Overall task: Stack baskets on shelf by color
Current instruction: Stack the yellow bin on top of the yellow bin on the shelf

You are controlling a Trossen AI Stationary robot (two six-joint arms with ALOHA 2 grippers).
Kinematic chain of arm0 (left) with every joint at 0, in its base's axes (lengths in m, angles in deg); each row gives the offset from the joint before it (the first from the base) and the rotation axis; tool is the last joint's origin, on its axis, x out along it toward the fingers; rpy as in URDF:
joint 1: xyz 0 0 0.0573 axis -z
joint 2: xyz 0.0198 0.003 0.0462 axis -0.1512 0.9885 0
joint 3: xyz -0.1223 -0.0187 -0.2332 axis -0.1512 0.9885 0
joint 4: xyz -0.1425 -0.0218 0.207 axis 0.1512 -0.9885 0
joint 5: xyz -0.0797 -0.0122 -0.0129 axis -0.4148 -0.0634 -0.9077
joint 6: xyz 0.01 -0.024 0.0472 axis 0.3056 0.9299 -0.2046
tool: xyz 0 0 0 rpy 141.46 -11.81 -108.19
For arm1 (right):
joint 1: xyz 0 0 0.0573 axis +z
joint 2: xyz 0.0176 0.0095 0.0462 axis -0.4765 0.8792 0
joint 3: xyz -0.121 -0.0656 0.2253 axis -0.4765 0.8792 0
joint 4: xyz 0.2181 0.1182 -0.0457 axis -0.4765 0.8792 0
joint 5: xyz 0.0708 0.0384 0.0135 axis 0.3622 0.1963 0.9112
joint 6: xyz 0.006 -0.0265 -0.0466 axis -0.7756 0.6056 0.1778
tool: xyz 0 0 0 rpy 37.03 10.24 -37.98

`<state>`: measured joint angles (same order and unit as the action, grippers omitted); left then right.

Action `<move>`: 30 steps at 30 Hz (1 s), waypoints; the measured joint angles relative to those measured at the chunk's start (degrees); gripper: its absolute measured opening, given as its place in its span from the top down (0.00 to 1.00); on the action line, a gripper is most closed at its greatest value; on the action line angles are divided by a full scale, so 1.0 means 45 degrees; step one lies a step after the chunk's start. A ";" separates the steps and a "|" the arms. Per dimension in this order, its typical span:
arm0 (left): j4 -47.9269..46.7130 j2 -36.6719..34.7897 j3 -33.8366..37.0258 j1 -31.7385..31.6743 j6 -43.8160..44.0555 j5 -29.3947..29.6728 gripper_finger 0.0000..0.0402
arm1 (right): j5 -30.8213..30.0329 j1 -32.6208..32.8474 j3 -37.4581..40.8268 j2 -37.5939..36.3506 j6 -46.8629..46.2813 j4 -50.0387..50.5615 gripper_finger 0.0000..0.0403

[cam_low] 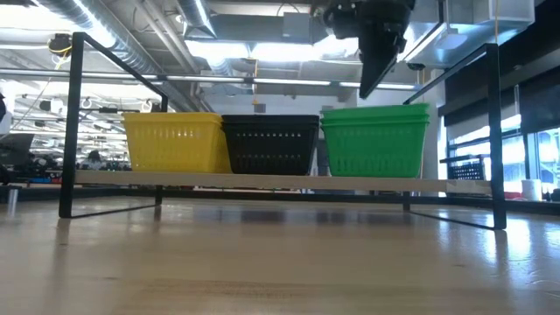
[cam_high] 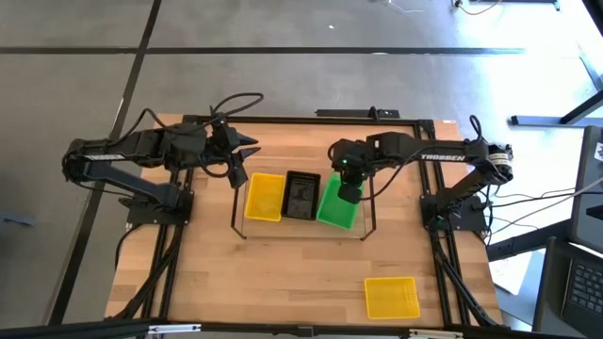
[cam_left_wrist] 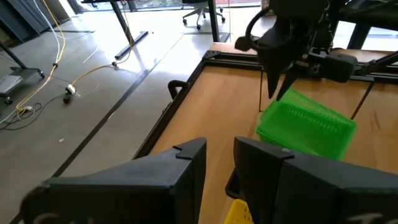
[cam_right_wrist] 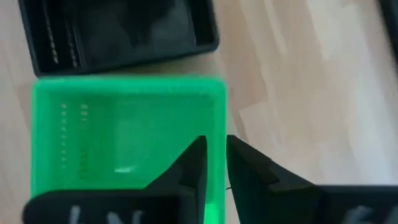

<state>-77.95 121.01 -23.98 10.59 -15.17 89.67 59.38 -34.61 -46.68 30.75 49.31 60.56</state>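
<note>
- We take the shelf (cam_high: 306,229) as the landmark: a light-wood board with thin black wire frames at both short ends, standing on the counter (cam_high: 283,282).
- On the shelf we see three positions in a row: yellow baskets (cam_high: 264,196) at the end nearest the left arm, black baskets (cam_high: 301,194) in the middle, green baskets (cam_high: 339,206) at the end nearest the right arm.
- In the low view the three sit side by side on the board, neighbours touching or nearly so; the green position shows two rims, one nested above the other (cam_low: 374,110).
- The right claw (cam_high: 350,192) hangs directly above the green baskets, pointing down. In the low view its tip (cam_low: 369,86) stands clear above the green rim, not touching it.
- In the right wrist view the right claw (cam_right_wrist: 212,163) shows its fingers with a narrow gap between them, over the green basket's rim, and nothing is held between them.
- The left claw (cam_high: 247,155) waits beside the shelf's yellow end, off the board. In the left wrist view its fingers (cam_left_wrist: 186,171) stand slightly apart with nothing between them.
- One further yellow basket (cam_high: 391,297) lies alone on the counter, well apart from the shelf, on the right arm's side near the counter's front edge.
</note>
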 joint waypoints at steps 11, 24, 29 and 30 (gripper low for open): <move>-0.0406 0.0000 0.0000 0.0005 0.0003 0.0007 0.81 | -0.1307 0.0559 -0.2837 -0.0010 0.0690 0.1574 0.85; -0.1144 0.0005 0.0000 0.0005 0.0257 0.0010 0.81 | 0.2688 0.3187 -0.5228 -0.0292 0.1779 0.4201 0.85; -0.1150 0.0005 0.0000 0.0005 0.0248 0.0005 0.81 | 0.4619 0.4301 -0.4906 -0.0471 0.0010 0.4932 0.85; -0.1160 0.0005 0.0000 0.0005 0.0243 0.0004 0.81 | 0.4643 0.4539 -0.4765 -0.0471 -0.0354 0.5003 0.85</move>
<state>-83.17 121.03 -23.98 10.61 -14.08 89.69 80.28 -14.19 -68.12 28.63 47.72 83.08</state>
